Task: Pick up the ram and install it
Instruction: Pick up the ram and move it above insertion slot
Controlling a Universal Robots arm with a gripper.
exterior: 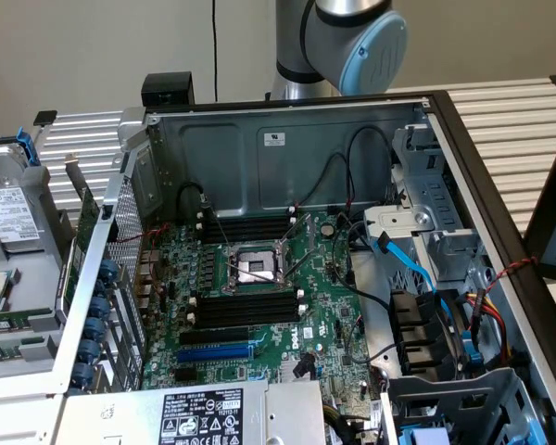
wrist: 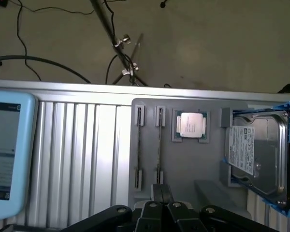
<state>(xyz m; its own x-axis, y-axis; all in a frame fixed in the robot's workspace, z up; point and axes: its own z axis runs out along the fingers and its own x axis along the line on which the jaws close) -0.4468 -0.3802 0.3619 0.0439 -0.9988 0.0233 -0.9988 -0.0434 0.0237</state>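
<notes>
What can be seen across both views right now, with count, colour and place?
computer case: one, grey, open, middle of the exterior view
motherboard: one, green, inside the case
memory slots: two banks, black, flanking the socket
expansion slot: one, blue, on the motherboard
table: one, ribbed silver
tray: one, grey, on the table
ram: at least one, greenish, on edge in a tray holder
processor: one, silver, in a tray pocket
hard drive: one, silver, blue bracket, beside the processor
screen device: one, light-blue frame, on the table
arm: one, silver and light blue, behind the case
pincer: one, black, shut, at the ram holder's end
</notes>
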